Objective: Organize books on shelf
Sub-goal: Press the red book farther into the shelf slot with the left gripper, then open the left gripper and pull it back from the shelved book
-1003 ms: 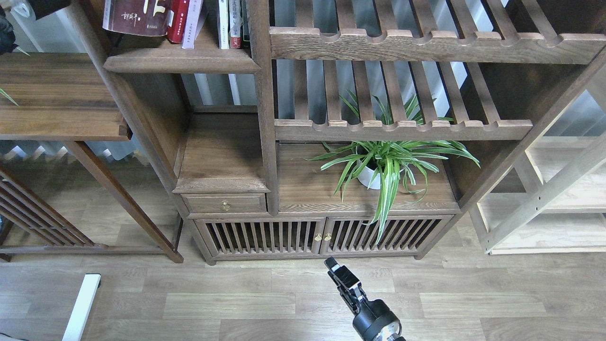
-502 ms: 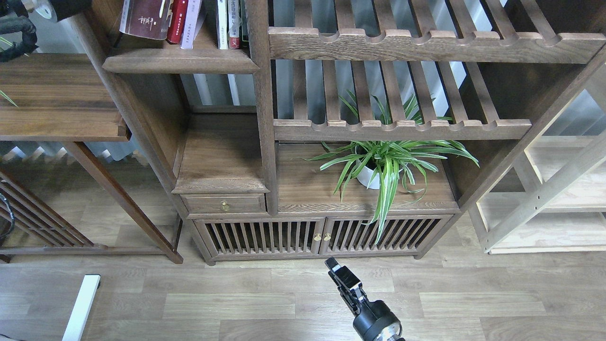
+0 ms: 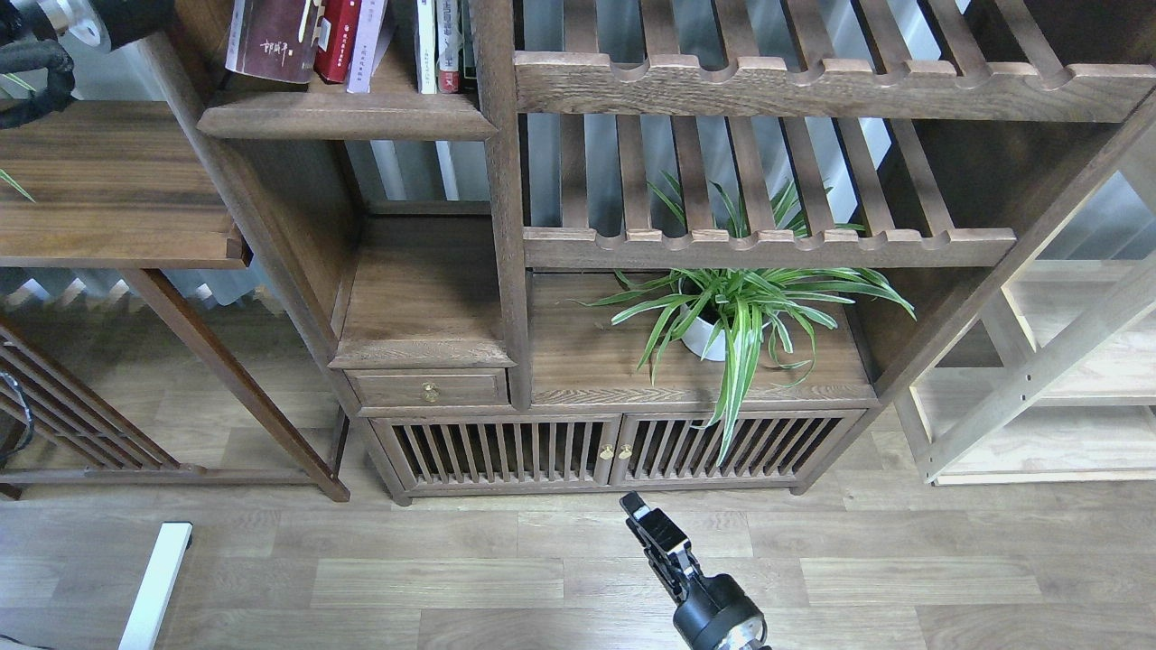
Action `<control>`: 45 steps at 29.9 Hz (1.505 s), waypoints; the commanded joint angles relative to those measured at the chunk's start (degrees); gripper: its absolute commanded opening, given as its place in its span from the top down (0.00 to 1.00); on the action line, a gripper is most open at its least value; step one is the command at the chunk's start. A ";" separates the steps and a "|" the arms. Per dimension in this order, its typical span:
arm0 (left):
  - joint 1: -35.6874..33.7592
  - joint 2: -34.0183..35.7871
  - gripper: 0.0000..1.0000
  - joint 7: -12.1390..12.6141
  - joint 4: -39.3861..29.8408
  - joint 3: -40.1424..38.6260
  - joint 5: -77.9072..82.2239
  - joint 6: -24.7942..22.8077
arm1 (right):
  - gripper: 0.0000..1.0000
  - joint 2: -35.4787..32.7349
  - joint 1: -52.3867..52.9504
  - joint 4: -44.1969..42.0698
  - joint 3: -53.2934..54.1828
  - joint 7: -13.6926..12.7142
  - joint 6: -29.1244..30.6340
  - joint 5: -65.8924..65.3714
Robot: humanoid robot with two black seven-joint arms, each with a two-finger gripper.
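Shelf (image 3: 343, 116) holds upright books (image 3: 348, 41) — maroon book (image 3: 271, 41) leftmost

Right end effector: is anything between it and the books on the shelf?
Yes. The right end effector sits low over the floor, while the books stand on the shelf at upper left. The cabinet, its drawer and the post stand between.

The right gripper (image 3: 639, 511) is seen low at bottom centre, pointing up-left; the left arm (image 3: 54, 27) is glimpsed at the upper-left corner.
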 commanded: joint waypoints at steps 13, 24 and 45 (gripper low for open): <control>0.53 1.09 0.45 -0.06 -1.03 -1.05 -0.80 0.00 | 0.45 0.00 -0.18 0.00 0.08 0.09 0.00 -0.15; 4.21 2.41 0.43 -0.06 -5.16 -1.23 -3.69 0.00 | 0.42 0.00 -0.10 0.00 0.88 0.09 0.00 -0.15; 14.85 6.45 0.41 0.03 -18.61 -5.79 -5.28 0.00 | 0.42 0.00 2.72 1.22 1.32 0.09 0.00 -0.24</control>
